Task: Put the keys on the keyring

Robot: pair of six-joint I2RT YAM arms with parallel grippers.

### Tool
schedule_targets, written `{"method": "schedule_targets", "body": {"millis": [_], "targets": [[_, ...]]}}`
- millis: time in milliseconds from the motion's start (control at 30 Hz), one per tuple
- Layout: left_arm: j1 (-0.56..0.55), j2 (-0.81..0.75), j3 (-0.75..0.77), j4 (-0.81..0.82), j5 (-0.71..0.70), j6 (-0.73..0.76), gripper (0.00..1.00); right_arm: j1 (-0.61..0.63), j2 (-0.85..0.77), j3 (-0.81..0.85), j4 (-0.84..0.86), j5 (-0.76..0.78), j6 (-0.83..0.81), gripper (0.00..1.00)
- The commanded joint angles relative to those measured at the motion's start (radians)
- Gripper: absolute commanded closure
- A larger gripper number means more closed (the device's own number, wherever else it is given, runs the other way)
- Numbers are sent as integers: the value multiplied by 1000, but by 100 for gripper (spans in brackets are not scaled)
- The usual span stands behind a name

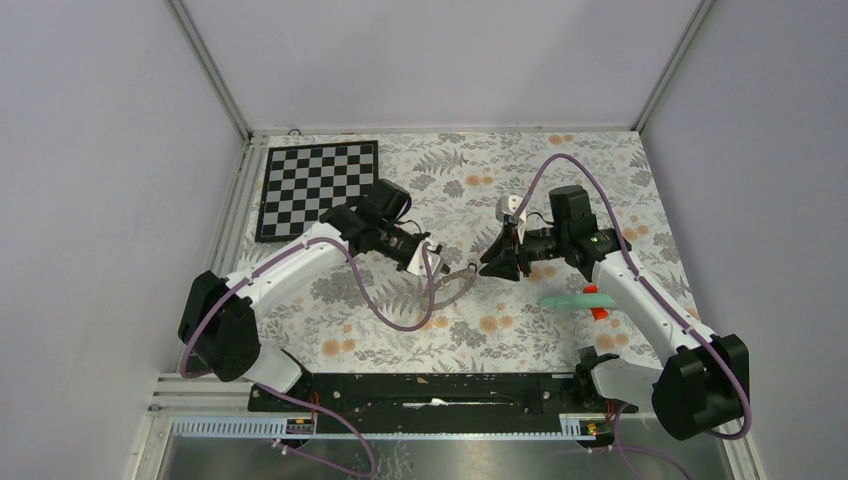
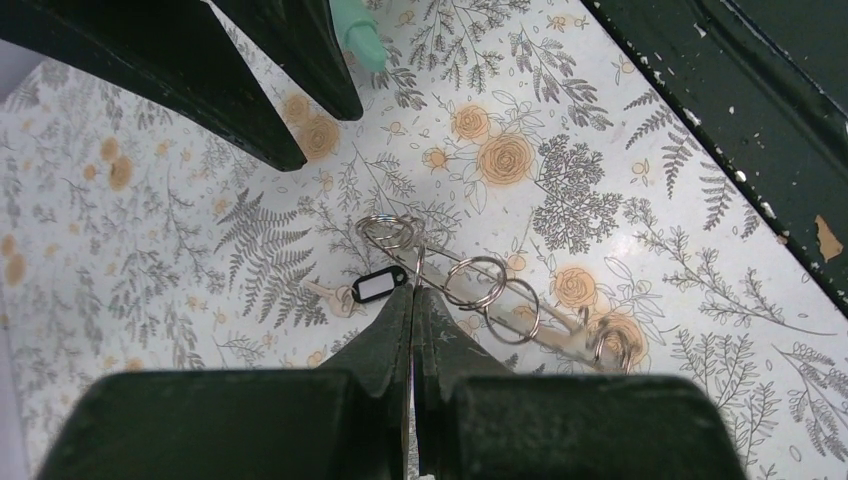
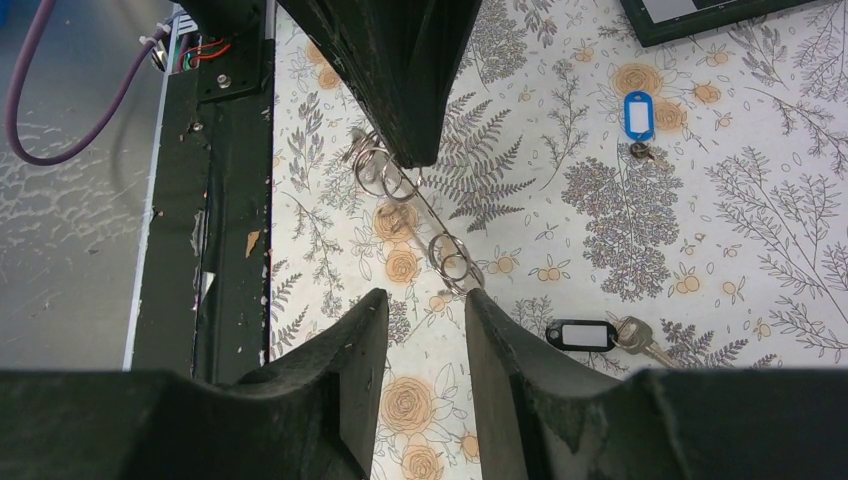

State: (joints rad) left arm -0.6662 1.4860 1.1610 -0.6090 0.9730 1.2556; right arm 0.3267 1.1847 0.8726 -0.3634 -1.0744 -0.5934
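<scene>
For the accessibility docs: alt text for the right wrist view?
The left end effector reaches in from the top, shut on the keyring, a thin wire strung with small rings, over a floral tablecloth. The right end effector, at the bottom, is open and empty; a blue-tagged key and a black-tagged key lie on the cloth.

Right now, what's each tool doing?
Left tool: closed on the keyring.
Right tool: open, holding nothing.

Just a chequered board (image 1: 318, 190) far left, a teal stick (image 1: 572, 299) with a red piece (image 1: 600, 313) and two tagged keys, on floral cloth (image 1: 480, 340).
</scene>
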Motion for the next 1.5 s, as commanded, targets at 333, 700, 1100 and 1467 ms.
{"method": "schedule_targets", "body": {"millis": [333,700,1100,1467], "targets": [[10,-61,9,-29,12,125,100,9,-1,-11,38,-26,-3,59],[17,-58,-7,71,37,-73,100,9,1,-7,38,-25,-3,59],[17,-62,-77,492,16,-813,100,39,20,27,91,-4,70,63],[16,-44,-96,526,21,-857,100,74,57,78,122,30,111,70]]}}
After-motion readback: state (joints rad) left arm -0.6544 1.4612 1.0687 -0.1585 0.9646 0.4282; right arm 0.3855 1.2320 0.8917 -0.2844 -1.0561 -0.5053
